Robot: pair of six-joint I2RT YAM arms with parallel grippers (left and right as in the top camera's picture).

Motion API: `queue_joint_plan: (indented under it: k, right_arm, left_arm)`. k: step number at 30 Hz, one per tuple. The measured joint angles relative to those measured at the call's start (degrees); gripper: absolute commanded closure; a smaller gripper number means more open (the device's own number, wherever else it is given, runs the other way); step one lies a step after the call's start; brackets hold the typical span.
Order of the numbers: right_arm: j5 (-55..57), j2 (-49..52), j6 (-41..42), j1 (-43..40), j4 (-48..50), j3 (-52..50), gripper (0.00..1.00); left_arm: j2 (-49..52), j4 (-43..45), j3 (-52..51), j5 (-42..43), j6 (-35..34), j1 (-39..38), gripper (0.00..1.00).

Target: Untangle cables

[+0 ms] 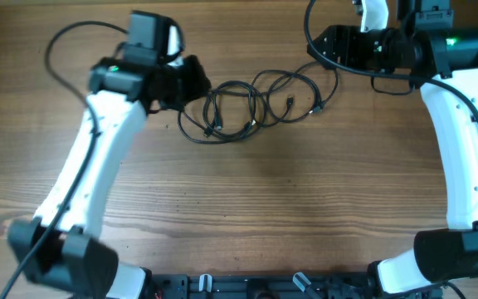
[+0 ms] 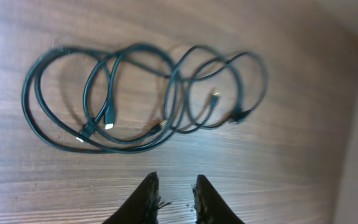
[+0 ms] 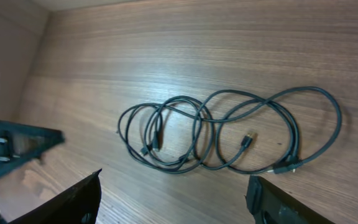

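Black cables (image 1: 258,104) lie in overlapping loops on the wooden table (image 1: 264,208) between both arms, and since the barely parted, empty left gripper (image 2: 176,190) and wide-open, empty right gripper (image 3: 174,182) may catch two strands at crossings too blurred to read, pulling could tighten the tangle.

Robotics lab bench: white left arm (image 1: 98,158) and right arm (image 1: 463,141) at a wood-grain table (image 1: 264,216).

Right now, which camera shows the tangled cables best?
The right wrist view: the cables lie whole and sharp in it, with loops and plug ends easy to trace. The left wrist view shows the cables larger but slightly blurred. The overhead view also takes in the whole bundle of cables, only small.
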Motion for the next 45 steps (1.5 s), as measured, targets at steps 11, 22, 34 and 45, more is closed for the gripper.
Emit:
queue_joint_plan:
  k: [11,22,34,45]
  right_arm:
    - [2.4,0.0,4.5,0.0,5.9,0.0,0.15]
    - [2.9,0.0,5.9,0.0,5.9,0.0,0.12]
    - [2.9,0.1,6.0,0.0,5.9,0.0,0.12]
    - [3.3,0.5,6.0,0.0,6.0,-0.6,0.12]
  left_arm:
    - [7.3,1.6,0.0,-3.6,-7.1,-3.5,0.65]
    - [7.4,1.8,0.0,-4.9,-9.2,-3.7,0.52]
    - [7.4,2.0,-0.5,-9.1,-13.9,-3.7,0.46]
    - [7.4,6.6,-7.4,-11.3,-19.3,-3.7,0.42]
